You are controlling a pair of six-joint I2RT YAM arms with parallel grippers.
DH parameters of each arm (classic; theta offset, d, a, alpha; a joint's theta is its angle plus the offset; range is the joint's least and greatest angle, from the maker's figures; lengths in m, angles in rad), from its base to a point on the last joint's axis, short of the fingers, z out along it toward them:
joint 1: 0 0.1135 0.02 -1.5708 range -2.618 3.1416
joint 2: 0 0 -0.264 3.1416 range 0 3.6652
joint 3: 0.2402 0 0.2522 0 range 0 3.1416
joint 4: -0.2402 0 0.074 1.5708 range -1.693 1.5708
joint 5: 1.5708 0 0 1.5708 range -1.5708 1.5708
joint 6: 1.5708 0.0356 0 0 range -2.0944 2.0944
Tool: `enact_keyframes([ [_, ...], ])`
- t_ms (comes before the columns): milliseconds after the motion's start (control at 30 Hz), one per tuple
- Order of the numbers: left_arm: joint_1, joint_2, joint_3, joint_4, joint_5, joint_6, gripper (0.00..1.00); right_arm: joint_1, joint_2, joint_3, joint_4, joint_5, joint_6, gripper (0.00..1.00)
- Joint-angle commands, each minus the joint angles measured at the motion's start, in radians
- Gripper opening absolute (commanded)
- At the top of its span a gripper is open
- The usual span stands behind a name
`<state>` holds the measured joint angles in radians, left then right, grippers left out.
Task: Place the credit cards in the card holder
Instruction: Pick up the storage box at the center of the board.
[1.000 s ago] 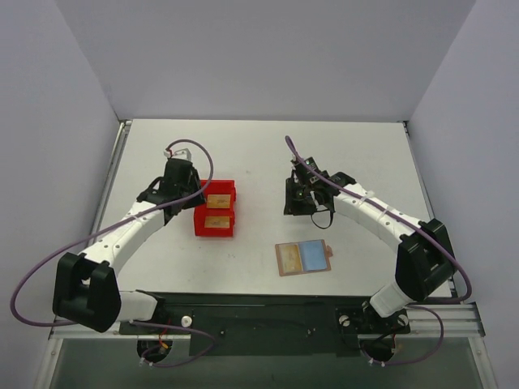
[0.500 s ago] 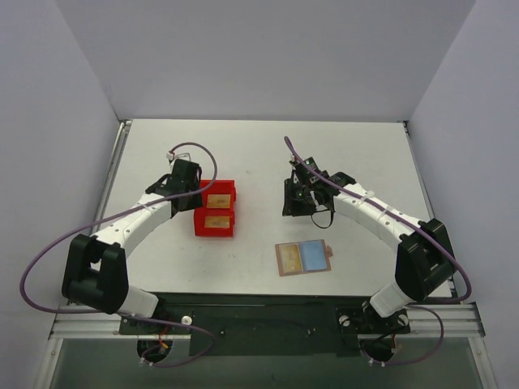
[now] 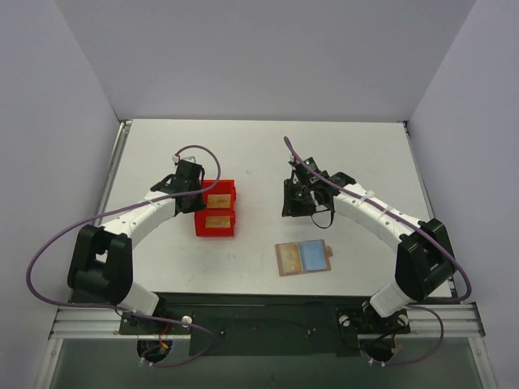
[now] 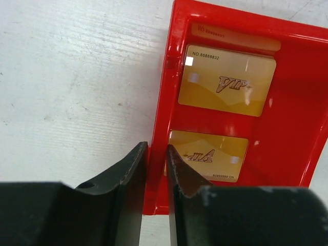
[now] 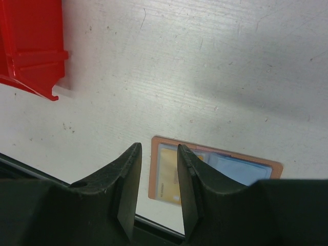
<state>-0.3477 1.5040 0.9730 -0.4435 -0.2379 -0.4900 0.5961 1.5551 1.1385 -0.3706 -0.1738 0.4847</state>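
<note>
Movement on the left: over the last second that arm has swung in, and the left gripper (image 4: 156,148) now hangs over the left wall of the red plastic bin (image 4: 165,77). Its fingers are pinched to a slim gap, closing on that wall. Two thin gold-yellow credit cards (image 4: 225,81) lie flat inside that bin, untouched. Off to the bin's right, the right gripper (image 5: 159,148) hasn't budged, jaws slightly parted, empty. The open brown leather card holder (image 3: 304,258) waits near-right of the bin. A grip on the bin itself looks to be taking shape.

Robot lab test cell, white table (image 3: 259,146) boxed in by plain grey walls (image 3: 268,49) at 9, 12 and 3 o'clock, aluminium rail (image 3: 268,331) at 6 o'clock, purple cables (image 3: 32,267).
</note>
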Motion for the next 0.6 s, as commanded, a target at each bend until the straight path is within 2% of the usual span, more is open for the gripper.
enact_keyframes([
  [0, -0.002, 0.012, -0.003, 0.042, 0.025, -0.012, 0.28, -0.005, 0.005, -0.011, -0.011, -0.007, -0.006, 0.30],
  [267, -0.011, -0.019, -0.033, 0.051, 0.037, -0.090, 0.10, -0.007, 0.005, -0.017, -0.005, -0.006, -0.005, 0.30],
  [333, -0.014, -0.027, -0.048, 0.057, 0.045, -0.142, 0.00, -0.005, 0.000, -0.020, -0.004, -0.004, -0.003, 0.30],
  [567, -0.051, -0.066, -0.160, 0.112, 0.101, -0.380, 0.00, -0.005, 0.000, -0.029, -0.001, -0.004, 0.002, 0.30],
])
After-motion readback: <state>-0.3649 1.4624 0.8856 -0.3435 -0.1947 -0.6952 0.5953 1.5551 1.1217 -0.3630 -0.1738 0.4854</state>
